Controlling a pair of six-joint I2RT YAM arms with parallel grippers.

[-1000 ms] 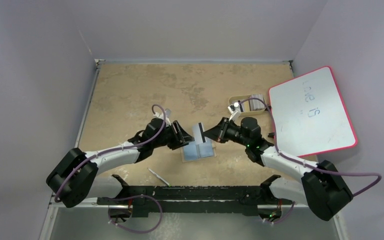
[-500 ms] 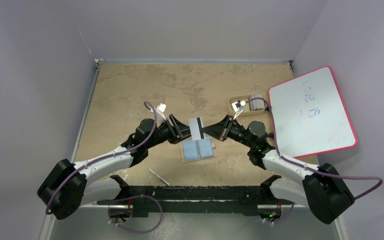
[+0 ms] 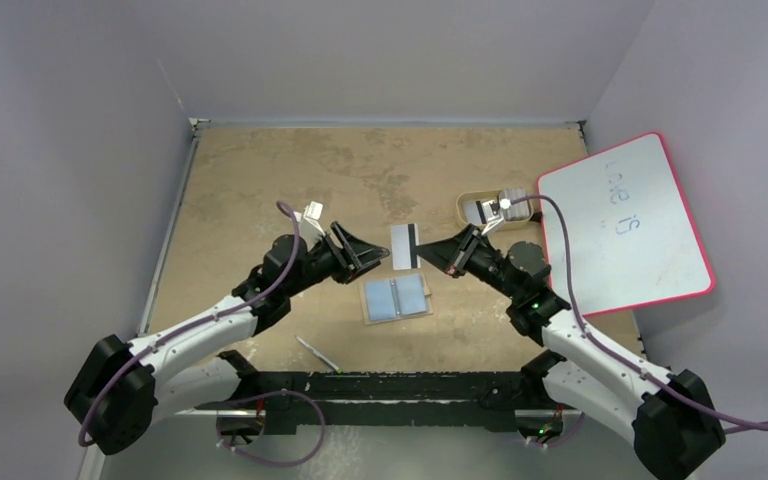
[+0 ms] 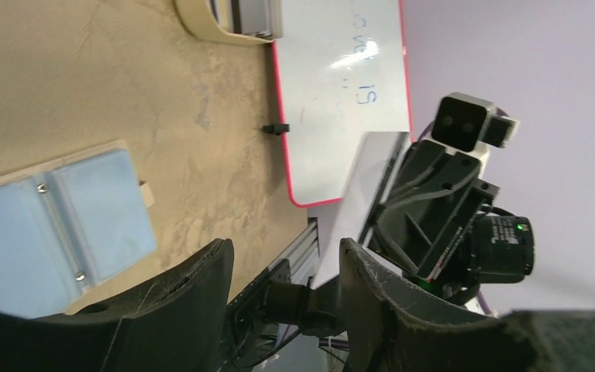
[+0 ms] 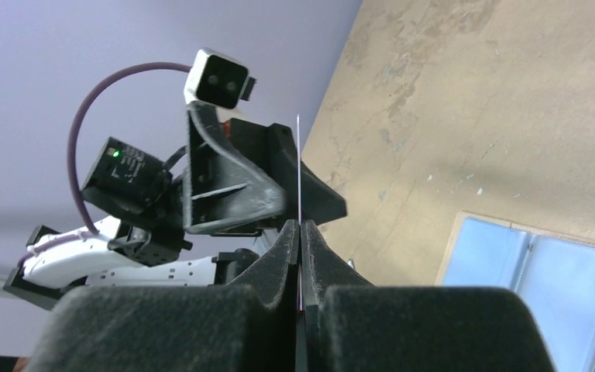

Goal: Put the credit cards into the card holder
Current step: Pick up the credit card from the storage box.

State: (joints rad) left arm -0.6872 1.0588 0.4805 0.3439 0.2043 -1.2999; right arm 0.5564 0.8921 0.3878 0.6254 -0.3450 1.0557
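Pinching one credit card (image 3: 404, 246) by its right edge, the right gripper (image 3: 426, 256) is clamped tight on it and holds it in the air just behind the card holder (image 3: 395, 298); the card is pale grey-white with a dark stripe, and the holder lies open on the table (image 3: 260, 200), blue-grey pockets up. A second ago the card hung over the holder's far edge with the left gripper (image 3: 365, 256) close against it; now the card sits farther back, and that gripper has risen, fingers spread around nothing. To the right rear, more cards (image 3: 512, 197) lie in a beige oval tray (image 3: 467, 212) beside a pink-edged whiteboard (image 3: 625, 225).
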